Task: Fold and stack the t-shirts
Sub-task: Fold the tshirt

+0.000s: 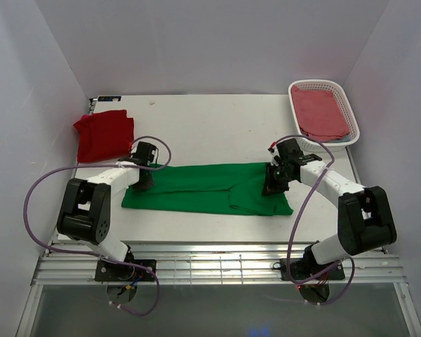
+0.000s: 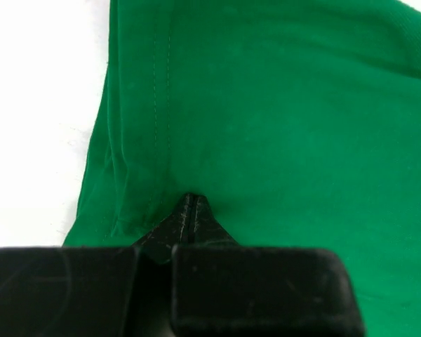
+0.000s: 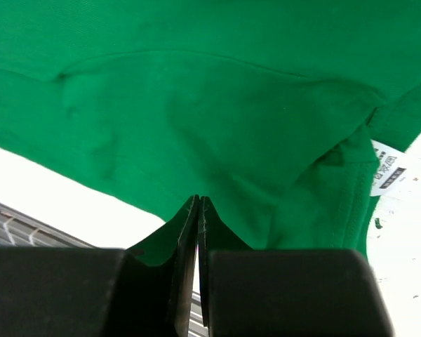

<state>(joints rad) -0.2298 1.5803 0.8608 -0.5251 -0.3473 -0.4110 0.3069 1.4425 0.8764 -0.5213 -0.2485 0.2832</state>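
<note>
White walls box in a white tabletop [image 1: 217, 119], and across its near middle lies the green t-shirt [image 1: 203, 188], drawn out into a long flat band between the two arms. The red t-shirt [image 1: 104, 135] sits already folded at the far left corner, well apart from the green one. At the far right a white basket [image 1: 316, 83] holds a pinkish-red cloth [image 1: 319, 111] (whether that is another shirt I cannot tell).

The left arm [image 1: 102, 184] has its jaws closed down on the left end of the band, close to a stitched hem [image 2: 158, 84]. The right arm [image 1: 337, 184] has its jaws pressed together above the right end, not far from a white label [image 3: 387, 168]. The left wrist view shows green cloth bunching to a point at the tips, so I judge that the left pair is pinching fabric, while the right pair is shut on nothing.

The cotton looks light and limp. It will likely sag and crease between two holds, and will not keep a fold unless laid flat. Pinching at the ends or corners, through all the layers, seems the sound place to hold it.

How many layers the left pair has caught is hidden behind the jaws themselves. From above, the wrists cover both ends of the band, and the sleeves cannot be made out.
</note>
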